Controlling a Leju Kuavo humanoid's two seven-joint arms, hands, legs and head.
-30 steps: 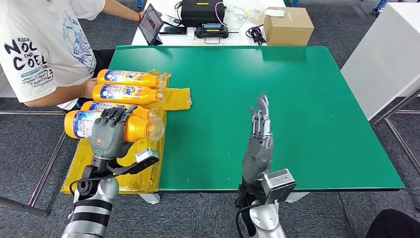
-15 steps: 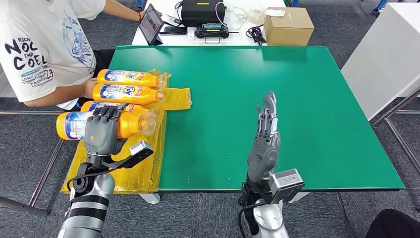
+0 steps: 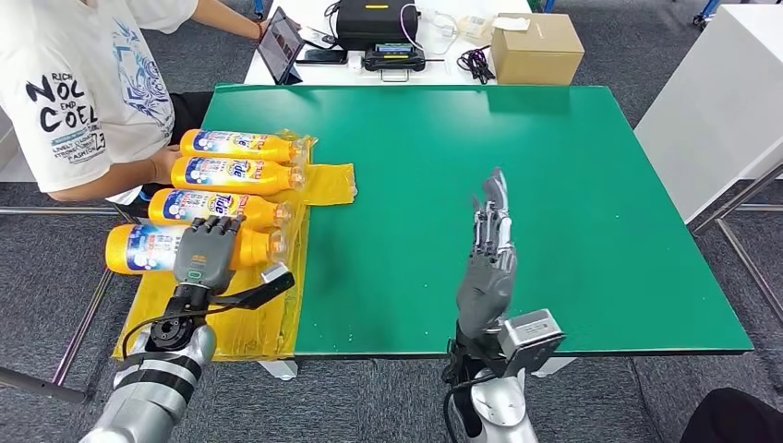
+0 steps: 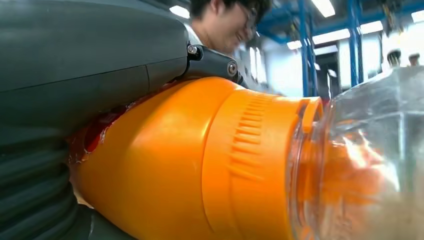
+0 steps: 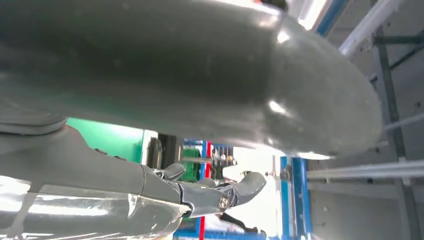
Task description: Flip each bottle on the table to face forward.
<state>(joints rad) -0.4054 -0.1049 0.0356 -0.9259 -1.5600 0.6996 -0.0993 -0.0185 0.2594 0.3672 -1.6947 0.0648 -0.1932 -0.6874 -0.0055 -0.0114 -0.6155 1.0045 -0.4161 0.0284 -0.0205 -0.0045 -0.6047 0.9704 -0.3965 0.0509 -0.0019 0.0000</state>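
Several orange bottles with blue labels and clear caps lie in a row on a yellow sheet (image 3: 332, 183) at the table's left edge. My left hand (image 3: 207, 253) grips the nearest bottle (image 3: 138, 247) around its middle, cap pointing right; the left wrist view shows its orange shoulder (image 4: 200, 165) and clear cap (image 4: 370, 165) close up. Three other bottles (image 3: 242, 145) (image 3: 238, 173) (image 3: 214, 207) lie beyond it. My right hand (image 3: 487, 254) is raised over the green table (image 3: 554, 166), fingers straight and apart, holding nothing.
A person in a white shirt (image 3: 83, 83) sits at the table's left side, a hand near the far bottles. Behind the table stand a tablet (image 3: 280, 44), a black case (image 3: 374, 23) and a cardboard box (image 3: 537, 48). A white cabinet (image 3: 720, 101) stands to the right.
My left hand has lowered the held bottle, leaving more of the third bottle in view. My right hand shifted slightly right and stays raised.
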